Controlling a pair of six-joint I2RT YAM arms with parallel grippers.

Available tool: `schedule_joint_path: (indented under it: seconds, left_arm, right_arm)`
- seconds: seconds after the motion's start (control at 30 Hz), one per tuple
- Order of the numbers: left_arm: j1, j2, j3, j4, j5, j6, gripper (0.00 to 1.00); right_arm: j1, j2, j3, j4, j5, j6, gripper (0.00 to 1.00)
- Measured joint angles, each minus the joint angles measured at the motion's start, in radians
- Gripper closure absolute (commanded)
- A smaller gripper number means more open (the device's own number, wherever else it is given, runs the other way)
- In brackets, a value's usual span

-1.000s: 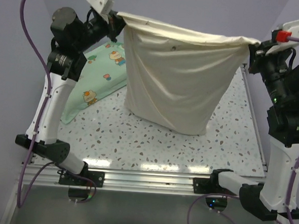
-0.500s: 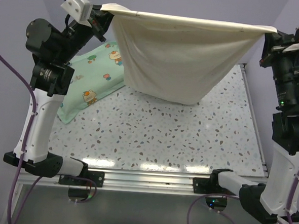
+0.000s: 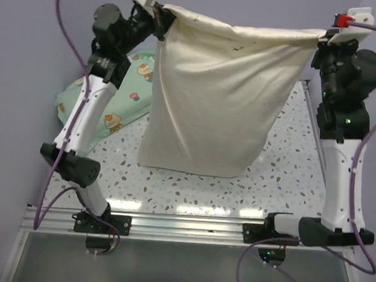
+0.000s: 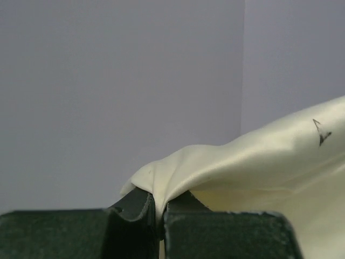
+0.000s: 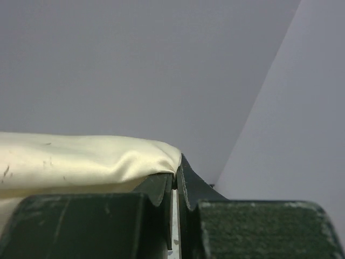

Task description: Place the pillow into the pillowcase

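Observation:
The cream pillowcase (image 3: 216,98) hangs thin and empty between my two raised grippers, its bottom edge at or just above the speckled table (image 3: 191,189). My left gripper (image 3: 162,17) is shut on its top left corner, seen in the left wrist view (image 4: 161,183) with fabric pinched between the jaws. My right gripper (image 3: 321,45) is shut on its top right corner, seen in the right wrist view (image 5: 175,175). The mint-green pillow is in plain view on the table; I cannot see inside the pillowcase (image 4: 269,162), which also shows in the right wrist view (image 5: 81,156).
The mint-green cartoon-print pillow (image 3: 124,95) lies on the table's left side, behind my left arm. A metal rail (image 3: 189,227) runs along the near edge. Purple walls close the back and sides.
Both grippers have come closer together and the pillowcase, stretched wide and lifted half a second ago, now hangs longer and lower towards the table.

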Motion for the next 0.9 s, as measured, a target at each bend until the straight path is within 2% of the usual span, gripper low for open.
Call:
schedule_joint_path:
  seconds: [0.13,0.3,0.43,0.53,0.67,0.8,0.9]
  left_arm:
    - [-0.042,0.246,0.064,0.052,-0.030,-0.015,1.00]
    - [-0.093,0.528,0.290,0.206,-0.100,-0.032,1.00]
    - [-0.140,0.547,0.302,0.396,-0.134,-0.003,1.00]
    - [-0.170,0.508,0.306,0.525,-0.138,0.031,1.00]
    - [-0.145,0.356,0.173,0.625,-0.056,0.020,1.00]
    - [-0.061,0.167,-0.105,0.679,0.198,-0.013,1.00]
    - [-0.017,0.071,-0.368,0.660,0.359,0.040,1.00]
  right_arm:
    - [-0.063,0.184,0.045,0.003,0.036,0.006,1.00]
    - [-0.182,0.382,0.321,-0.072,0.038,0.071,1.00]
    - [-0.225,0.402,0.534,-0.120,0.019,0.112,1.00]
    - [-0.226,0.315,0.576,-0.077,0.004,0.122,1.00]
    - [-0.229,0.057,0.395,0.006,-0.120,0.155,1.00]
    - [-0.228,-0.233,0.090,0.029,-0.353,0.229,1.00]
    - [-0.226,-0.397,-0.187,0.013,-0.520,0.261,1.00]
